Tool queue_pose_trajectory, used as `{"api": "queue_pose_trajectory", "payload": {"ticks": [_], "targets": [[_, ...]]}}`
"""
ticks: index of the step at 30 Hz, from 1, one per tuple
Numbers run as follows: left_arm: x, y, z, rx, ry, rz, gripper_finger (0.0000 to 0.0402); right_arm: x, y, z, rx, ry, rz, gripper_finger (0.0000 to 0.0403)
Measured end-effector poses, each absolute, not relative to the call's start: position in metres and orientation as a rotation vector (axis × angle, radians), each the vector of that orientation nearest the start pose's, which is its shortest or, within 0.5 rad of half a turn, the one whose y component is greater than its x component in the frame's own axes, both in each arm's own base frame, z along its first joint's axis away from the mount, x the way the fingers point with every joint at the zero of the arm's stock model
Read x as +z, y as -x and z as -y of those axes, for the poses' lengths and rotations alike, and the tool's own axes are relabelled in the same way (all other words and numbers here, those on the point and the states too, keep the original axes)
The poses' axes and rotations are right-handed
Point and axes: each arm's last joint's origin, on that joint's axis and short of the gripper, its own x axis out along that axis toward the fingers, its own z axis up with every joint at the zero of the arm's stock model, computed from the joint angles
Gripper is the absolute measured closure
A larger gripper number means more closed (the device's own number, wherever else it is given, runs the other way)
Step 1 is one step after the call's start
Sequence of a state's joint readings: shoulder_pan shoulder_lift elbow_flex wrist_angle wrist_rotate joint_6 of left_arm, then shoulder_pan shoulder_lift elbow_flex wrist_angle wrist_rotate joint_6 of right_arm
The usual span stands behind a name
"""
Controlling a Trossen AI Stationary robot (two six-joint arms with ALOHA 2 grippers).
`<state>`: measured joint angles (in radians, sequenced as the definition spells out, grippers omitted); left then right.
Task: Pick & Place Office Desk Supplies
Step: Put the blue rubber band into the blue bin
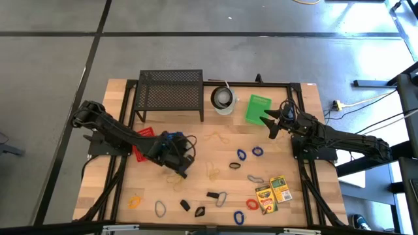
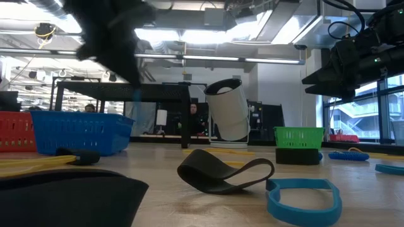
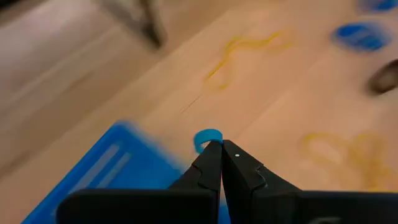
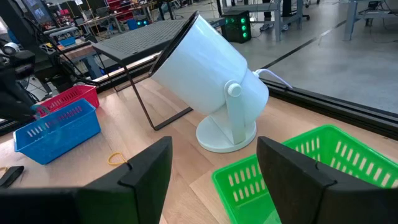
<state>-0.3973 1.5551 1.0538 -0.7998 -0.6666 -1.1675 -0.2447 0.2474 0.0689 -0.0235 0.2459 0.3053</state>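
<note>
Along the near edge of the wooden table [image 1: 196,153], loose supplies are lying scattered: a yellow rubber band [image 1: 134,200] at the near left, a grey band [image 1: 160,208] beside it, small black items and a grey-blue band toward the middle. A red band [image 1: 252,203] and a blue band [image 1: 239,217] are sitting just left of two crayon boxes [image 1: 273,194], which are lying side by side at the near right.

A little farther in, the left gripper [image 3: 221,149] is hanging over the left-middle of the table, just above the blue basket [image 3: 118,168]. Its fingers are pinched together on a blue rubber band [image 3: 207,137], whose loop is sticking out past the fingertips. A red basket [image 1: 143,142] is touching the blue one on its left side. Yellow bands [image 1: 213,172] are lying to the right of this gripper, and more blue bands [image 1: 248,153] are resting in the middle with a black band [image 1: 234,166] beside them.

Farther still, the right gripper [image 4: 214,165] is waiting at the far right, fingers spread wide and holding nothing, just near of a green basket [image 4: 323,155]. Another yellow band [image 1: 216,138] is lying mid-table.

At the far edge, a white cup-like object [image 4: 205,68] is tilting on its stand, between the green basket and the black mesh rack [image 1: 170,91].
</note>
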Motion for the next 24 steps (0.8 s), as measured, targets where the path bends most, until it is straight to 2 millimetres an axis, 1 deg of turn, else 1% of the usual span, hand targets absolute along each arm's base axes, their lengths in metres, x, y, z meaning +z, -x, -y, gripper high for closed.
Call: {"api": "queue_pose_trajectory", "payload": {"ticks": [7, 11, 24], "targets": [[0.211, -0.245, 0.084, 0.995, 0.378, -0.919, 0.0398, 0.164, -0.105, 0.033, -0.517, -0.298, -0.128, 0.0166], [0.211, -0.238, 0.082, 1.064, 0.414, -0.954, 0.0398, 0.164, -0.105, 0.033, -0.516, -0.298, -0.128, 0.0166], [0.209, -0.241, 0.092, 0.974, 0.529, -1.04, 0.0398, 0.164, -0.105, 0.033, -0.516, -0.298, -0.128, 0.0166]]}}
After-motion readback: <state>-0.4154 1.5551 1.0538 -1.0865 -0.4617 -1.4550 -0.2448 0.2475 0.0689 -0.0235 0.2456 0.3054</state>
